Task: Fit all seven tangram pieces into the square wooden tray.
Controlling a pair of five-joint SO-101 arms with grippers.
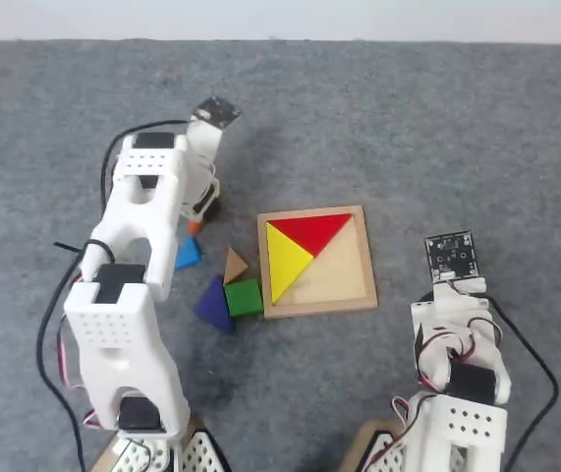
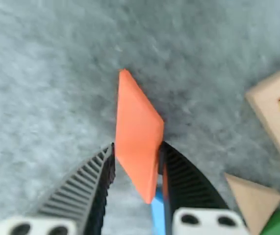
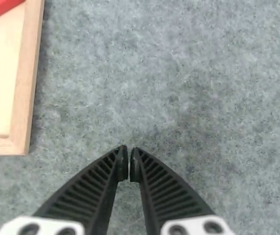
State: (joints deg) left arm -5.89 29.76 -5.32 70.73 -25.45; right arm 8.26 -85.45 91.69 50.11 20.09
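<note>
- My L gripper (image 2: 136, 161) pinched the orange piece (image 2: 137, 132) — long axis ran out past the fingertips.
- Tray (image 1: 339, 280) sat near, beyond the loose pieces (image 1: 244, 297).
- R gripper (image 3: 129, 164) pressed closed, empty, by tray's other side.

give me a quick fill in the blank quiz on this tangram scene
The left gripper is shut on a parallelogram coloured ____.
The wooden tray holds a red triangle and a ____ one.
The square piece beside the tray is ____.
The right gripper is ____, holding nothing.
Missing: orange; yellow; green; shut.
</note>
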